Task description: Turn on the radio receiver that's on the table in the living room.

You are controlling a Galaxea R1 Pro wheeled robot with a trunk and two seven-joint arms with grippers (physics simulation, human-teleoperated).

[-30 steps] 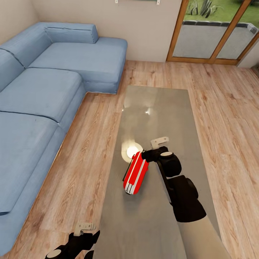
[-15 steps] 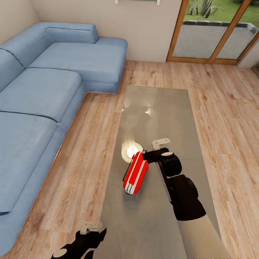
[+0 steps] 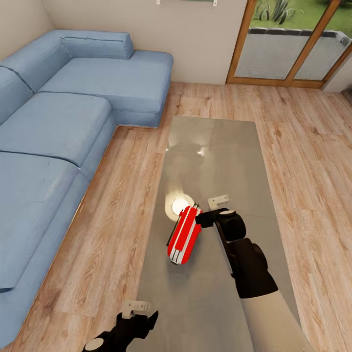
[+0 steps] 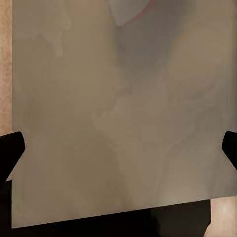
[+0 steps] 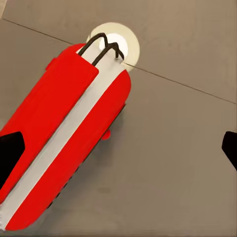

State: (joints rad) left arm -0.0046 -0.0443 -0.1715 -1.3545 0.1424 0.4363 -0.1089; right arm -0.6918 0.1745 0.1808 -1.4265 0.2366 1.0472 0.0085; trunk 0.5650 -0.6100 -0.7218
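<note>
The radio receiver, a glossy red box with a white band, lies flat on the grey table. Its thin dark handle points away from me. My right gripper is open just right of the radio's far end, one finger close against its red side. In the right wrist view the radio lies under one black fingertip and the other fingertip is far off over bare table. My left gripper hangs open at the table's near left corner, over bare glossy top.
A blue sectional sofa runs along the left, with a strip of wood floor between it and the table. Wood-framed glass doors stand at the back right. A bright round lamp reflection lies on the tabletop by the radio's handle.
My left gripper has moved right and forward to the table's near corner. The right gripper has slid slightly nearer along the radio's side. The radio has not moved.
</note>
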